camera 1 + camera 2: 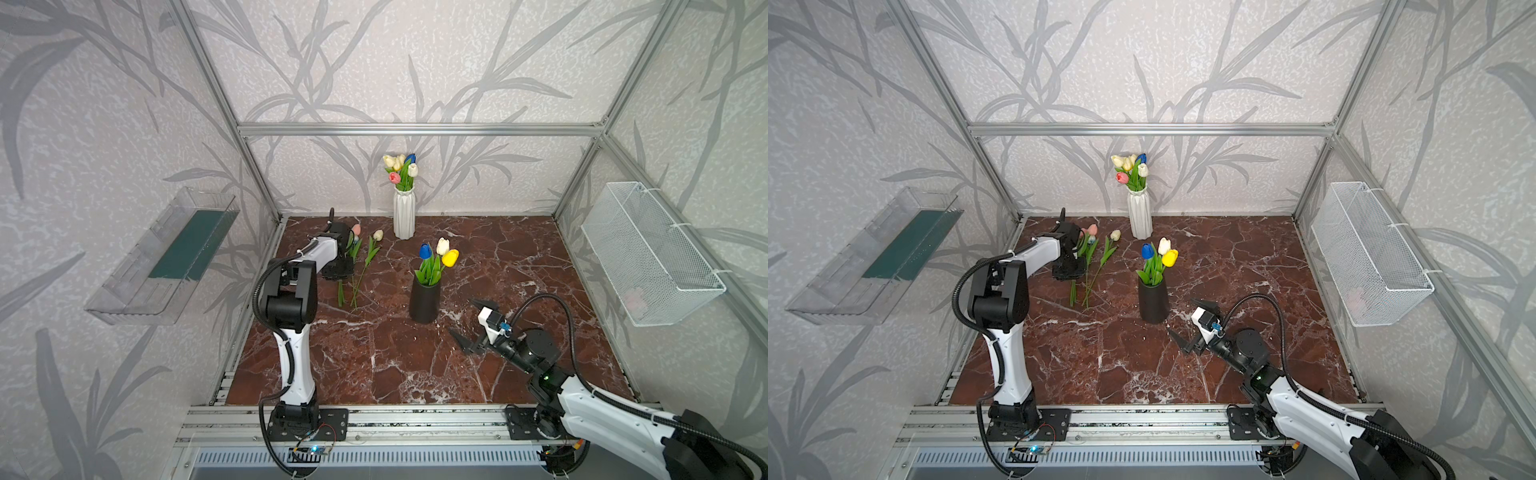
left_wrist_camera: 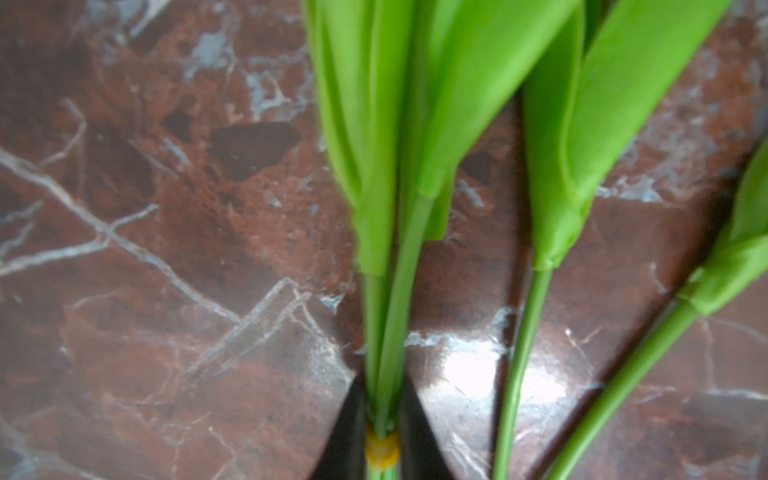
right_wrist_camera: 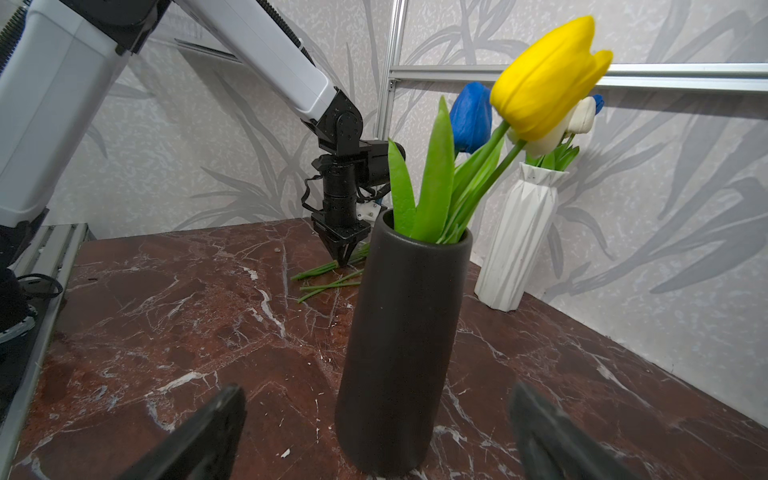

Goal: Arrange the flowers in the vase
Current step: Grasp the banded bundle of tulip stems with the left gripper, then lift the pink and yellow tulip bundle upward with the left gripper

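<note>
**Green tulip stems (image 2: 388, 332) pinched in the left tool (image 2: 382, 399); right tool (image 1: 463, 318) gaping before the black vase (image 1: 424, 301)**

Two black fingers (image 2: 349, 428) of the left tool are clenched on a small bunch of stems. They grip just above a yellow band (image 2: 382, 451) that ties the bunch. Seen from the right wrist, the tool hangs straight down with its tips drawn to a point on the red-brown marble counter (image 1: 374, 357). Leaves fan away from the grip. Two loose stems (image 2: 523, 353) lie flat just beside the bunch, free of the fingers.

In both top views the left arm rises from its base on the front rail and folds sharply at the elbow. Its white forearm reaches toward the back wall, and the wrist bends down over the flowers. A pink head (image 1: 355, 229) and a white head (image 1: 377, 235) lie on the counter beyond the tool, on the side toward the white vase (image 1: 404, 214).

The right tool sits low and almost level, its jaws spread wide and holding nothing. It faces the black vase, which stands upright just ahead of the fingertips and apart from them. The right arm stretches in from the front right corner, with its forearm slanting low over the counter.

The black vase stands near the middle of the counter and holds a blue tulip (image 1: 424, 251), a white one and a yellow one. The white vase stands against the back wall and holds cream, pink, white and blue tulips.
</note>
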You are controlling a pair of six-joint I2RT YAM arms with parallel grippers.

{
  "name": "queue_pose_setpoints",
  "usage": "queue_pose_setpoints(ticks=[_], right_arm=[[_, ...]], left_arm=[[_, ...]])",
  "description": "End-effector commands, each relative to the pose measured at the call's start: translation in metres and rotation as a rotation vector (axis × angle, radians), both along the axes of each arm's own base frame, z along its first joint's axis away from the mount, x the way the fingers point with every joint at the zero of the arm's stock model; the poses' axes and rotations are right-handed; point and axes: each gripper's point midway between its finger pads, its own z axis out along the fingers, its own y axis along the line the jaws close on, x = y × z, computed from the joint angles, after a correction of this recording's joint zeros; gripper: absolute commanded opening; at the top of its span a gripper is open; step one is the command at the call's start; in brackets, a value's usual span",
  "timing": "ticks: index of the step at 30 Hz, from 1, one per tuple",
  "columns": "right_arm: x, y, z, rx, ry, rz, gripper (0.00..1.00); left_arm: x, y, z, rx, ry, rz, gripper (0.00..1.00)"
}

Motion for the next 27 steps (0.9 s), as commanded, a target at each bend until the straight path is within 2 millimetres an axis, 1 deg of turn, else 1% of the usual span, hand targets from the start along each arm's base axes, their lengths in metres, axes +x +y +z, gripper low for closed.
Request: queue_pose_setpoints(ticks=[1, 4, 7, 9, 12, 14, 15, 17, 18, 20, 22, 24, 25, 27], right_arm=[[-0.002, 0.002, 0.014, 0.027, -0.038, 0.009, 0.99], [-0.004, 0.002, 0.017, 0.034, -0.042, 0.020, 0.99], [-0.003, 0.002, 0.016, 0.033, -0.041, 0.014, 0.99], [-0.003, 0.002, 0.016, 0.031, -0.041, 0.011, 0.99], [-0.004, 0.002, 0.017, 0.036, -0.042, 0.019, 0.99], [-0.004, 0.002, 0.017, 0.035, -0.041, 0.017, 0.99], [-0.003, 0.002, 0.016, 0.034, -0.040, 0.014, 0.99], [-0.003, 0.002, 0.016, 0.033, -0.039, 0.013, 0.99], [-0.003, 0.002, 0.016, 0.035, -0.040, 0.014, 0.99], [-0.004, 0.003, 0.018, 0.041, -0.042, 0.021, 0.99], [-0.003, 0.002, 0.016, 0.036, -0.039, 0.015, 0.99], [-0.002, 0.002, 0.016, 0.036, -0.039, 0.009, 0.99], [-0.002, 0.002, 0.016, 0.036, -0.041, 0.009, 0.99], [-0.004, 0.002, 0.017, 0.043, -0.042, 0.016, 0.99]], left_arm=[[-0.015, 0.007, -0.015, 0.034, 0.078, 0.000, 0.08], [-0.014, 0.010, -0.008, 0.049, 0.060, 0.004, 0.00], [-0.013, 0.010, 0.004, 0.045, 0.022, 0.014, 0.00], [-0.011, 0.010, 0.021, 0.035, -0.036, 0.024, 0.00], [-0.004, 0.005, 0.058, -0.015, -0.194, 0.050, 0.00], [-0.001, -0.001, 0.095, -0.061, -0.333, 0.052, 0.00], [-0.002, -0.004, 0.111, -0.080, -0.392, 0.044, 0.00], [-0.003, -0.006, 0.149, -0.105, -0.547, 0.041, 0.00], [-0.005, -0.005, 0.163, -0.106, -0.609, 0.049, 0.00], [-0.011, -0.005, 0.196, -0.119, -0.708, 0.049, 0.00], [-0.018, -0.011, 0.226, -0.128, -0.803, 0.024, 0.00], [-0.026, -0.030, 0.257, -0.160, -0.912, -0.069, 0.00], [-0.030, -0.045, 0.275, -0.189, -0.974, -0.137, 0.00], [-0.044, -0.085, 0.305, -0.286, -1.107, -0.319, 0.00]])
